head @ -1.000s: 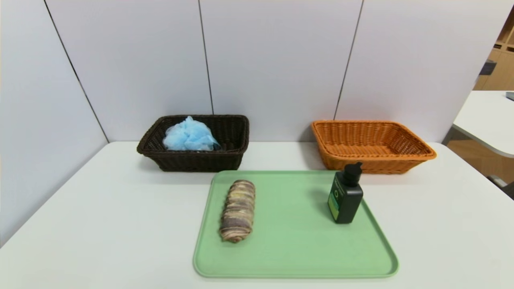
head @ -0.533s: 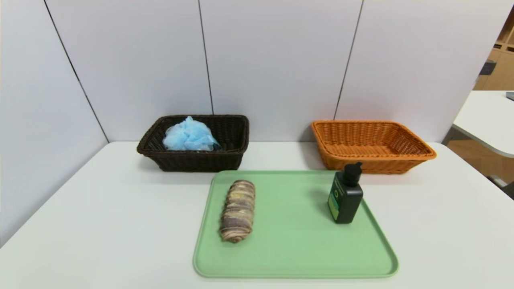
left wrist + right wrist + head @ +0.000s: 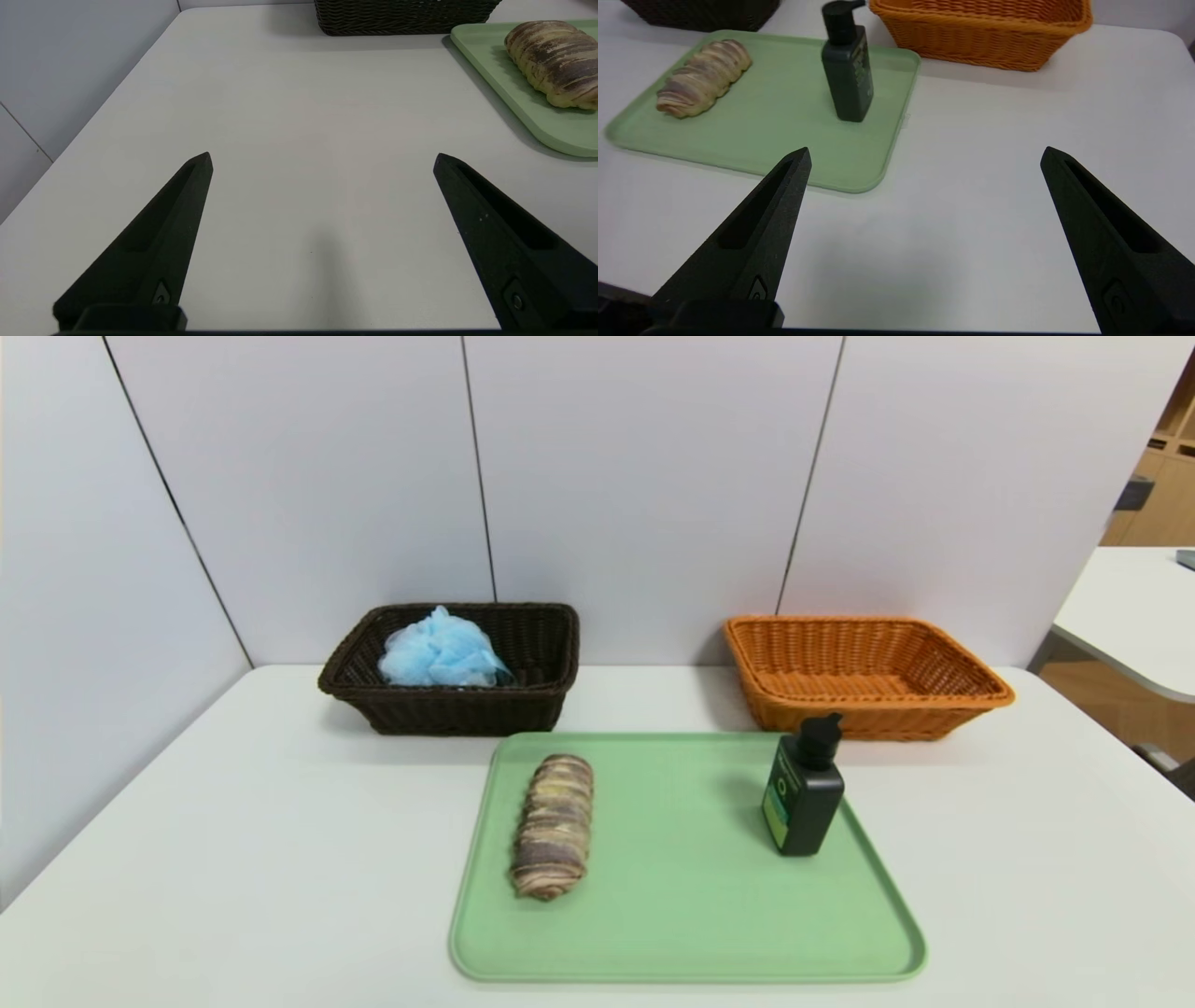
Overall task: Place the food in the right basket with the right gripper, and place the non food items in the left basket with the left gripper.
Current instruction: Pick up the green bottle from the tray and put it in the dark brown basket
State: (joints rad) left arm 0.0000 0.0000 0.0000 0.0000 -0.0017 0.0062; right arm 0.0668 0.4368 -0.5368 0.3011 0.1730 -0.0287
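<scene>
White table (image 3: 280,859) bears a green tray (image 3: 691,933) holding roll (image 3: 553,825) and upright bottle (image 3: 803,789); behind, brown basket (image 3: 448,709) contains the pouf (image 3: 441,650), orange basket (image 3: 864,714) sits bare. Left gripper (image 3: 322,156) and right gripper (image 3: 924,151) hover low, jaws spread wide.

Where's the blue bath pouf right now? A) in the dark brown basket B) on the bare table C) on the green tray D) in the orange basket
A: in the head view the blue bath pouf sits inside the dark brown basket, while the green tray holds only the bread roll and pump bottle.
</scene>
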